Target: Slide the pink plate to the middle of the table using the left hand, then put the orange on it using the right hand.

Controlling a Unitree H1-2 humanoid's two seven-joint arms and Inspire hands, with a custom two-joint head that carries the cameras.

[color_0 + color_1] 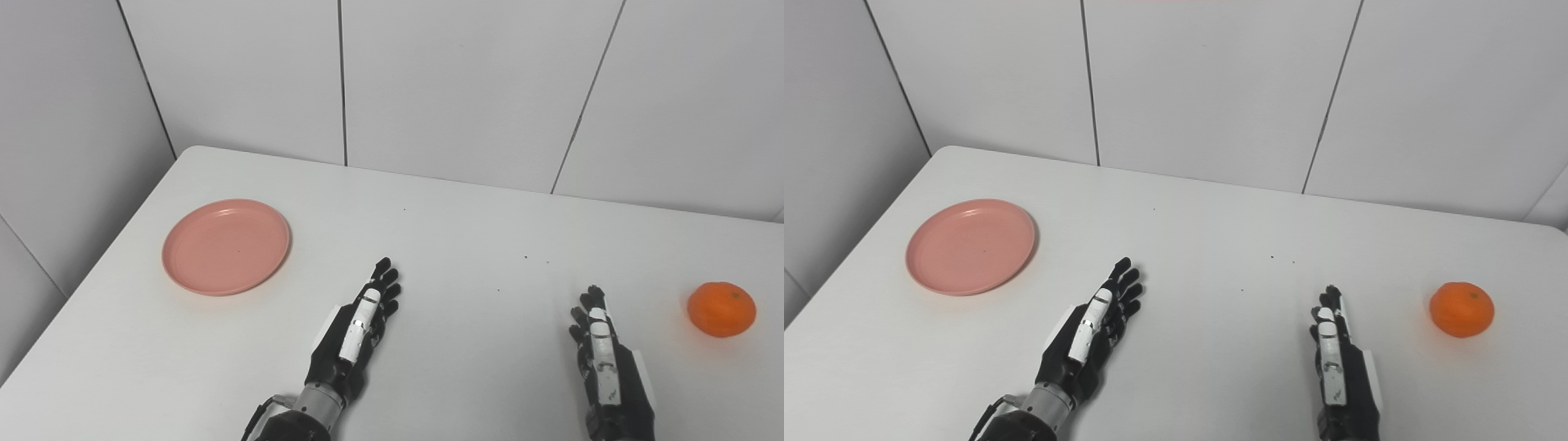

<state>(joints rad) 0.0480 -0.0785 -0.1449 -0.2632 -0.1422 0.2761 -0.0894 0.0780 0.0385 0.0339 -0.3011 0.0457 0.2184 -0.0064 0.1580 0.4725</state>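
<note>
A round pink plate (pixel 225 245) lies flat on the left part of the white table (pixel 453 233), with nothing on it. An orange (pixel 721 309) rests on the table at the far right. My left hand (pixel 358 327) sits near the front middle, fingers stretched out and open, well to the right of the plate and holding nothing. My right hand (pixel 603 361) is at the front right, also open with straight fingers, a hand's width to the left of the orange and not touching it.
Grey wall panels (pixel 465 86) rise behind the table's far edge, and the left edge runs diagonally past the plate. A few dark specks (pixel 527 257) dot the tabletop between the hands.
</note>
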